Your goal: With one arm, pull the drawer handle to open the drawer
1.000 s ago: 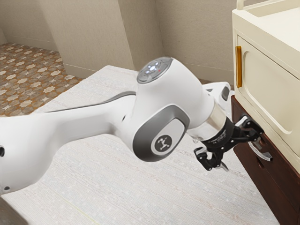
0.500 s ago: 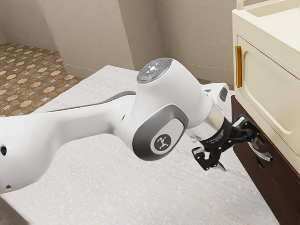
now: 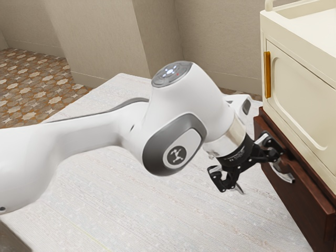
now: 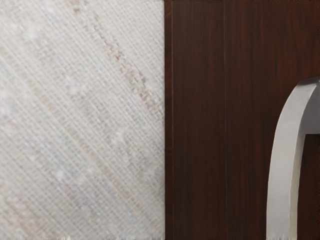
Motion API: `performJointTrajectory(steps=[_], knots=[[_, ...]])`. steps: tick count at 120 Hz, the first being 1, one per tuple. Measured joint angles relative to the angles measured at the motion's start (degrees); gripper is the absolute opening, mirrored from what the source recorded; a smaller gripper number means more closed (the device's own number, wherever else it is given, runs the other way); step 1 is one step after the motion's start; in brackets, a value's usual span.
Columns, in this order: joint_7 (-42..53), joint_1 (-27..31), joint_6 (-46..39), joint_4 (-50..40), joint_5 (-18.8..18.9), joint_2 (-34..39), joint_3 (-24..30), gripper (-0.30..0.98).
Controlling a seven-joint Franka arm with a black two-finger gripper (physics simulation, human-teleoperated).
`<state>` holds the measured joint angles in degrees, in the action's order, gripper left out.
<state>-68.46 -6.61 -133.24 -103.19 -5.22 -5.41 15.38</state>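
Drwr (image 3: pixel 304 185) ajar (gripper (image 3: pixel 262 177) txt (image 3: pixel 239 157) illegible).

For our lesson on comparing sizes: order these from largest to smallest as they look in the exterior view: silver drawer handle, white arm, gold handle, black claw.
1. White arm
2. Black claw
3. Gold handle and silver drawer handle: too alike in size to rank

Looks pale and woven, a surface (image 3: pixel 131 220) with faint brown streaks. Reaches, in the exterior view, the drawer cabinet (image 3: pixel 302 210) at right, too hidden at its base to tell contact. Borders patterned floor (image 3: pixel 26 84) beyond.
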Motion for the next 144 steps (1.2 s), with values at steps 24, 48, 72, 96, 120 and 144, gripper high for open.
performJointTrajectory(steps=[24,48,72,96,120,144], knots=[[0.02,0.50,1.23,-1.68,0.09,1.88,0.00,0.69],[0.02,0.83,1.71,-3.30,0.05,3.40,-0.09,0.69],[0.01,-6.98,1.91,-3.95,0.03,4.25,-8.13,0.69],[-0.02,-13.87,1.97,-6.37,0.01,6.68,-15.34,0.69],[-0.04,-14.18,2.00,-9.03,0.05,8.64,-15.88,0.69],[-0.05,-14.21,2.01,-12.12,0.24,11.53,-15.98,0.69]])
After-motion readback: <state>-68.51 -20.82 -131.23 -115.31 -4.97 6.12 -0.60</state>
